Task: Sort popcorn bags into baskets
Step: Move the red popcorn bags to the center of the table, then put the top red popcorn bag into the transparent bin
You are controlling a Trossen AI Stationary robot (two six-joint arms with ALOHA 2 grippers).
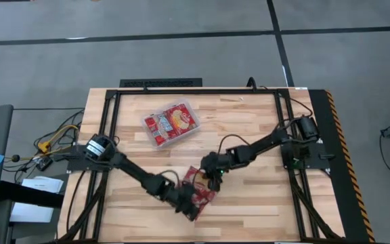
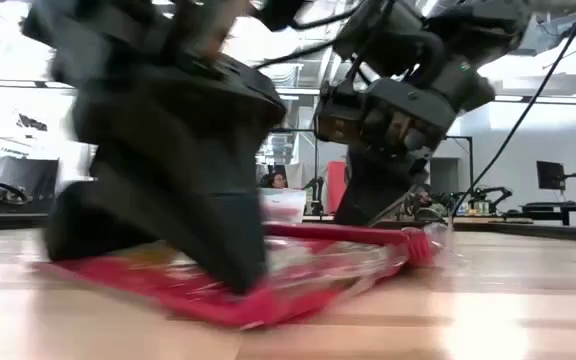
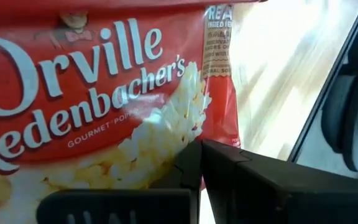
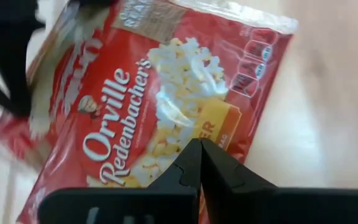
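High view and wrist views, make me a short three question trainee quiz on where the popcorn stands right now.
1. True or false: the clear rectangular plastic tray already holds red popcorn packets.
2. Which pincers are down at the flat red popcorn packet near the wooden table's front edge? A left only; B right only; C both.
3. What colour is the brand lettering on that packet?

Key: 1 true. 2 C: left pincer, right pincer. 3 white.

The high view looks straight down from above on the whole worktop [image 1: 249,135]. The low view sits at worktop height near the front edge, facing level into the room. Both wrist views look at close range onto the popcorn bag [image 4: 166,106], which the high and low views share.
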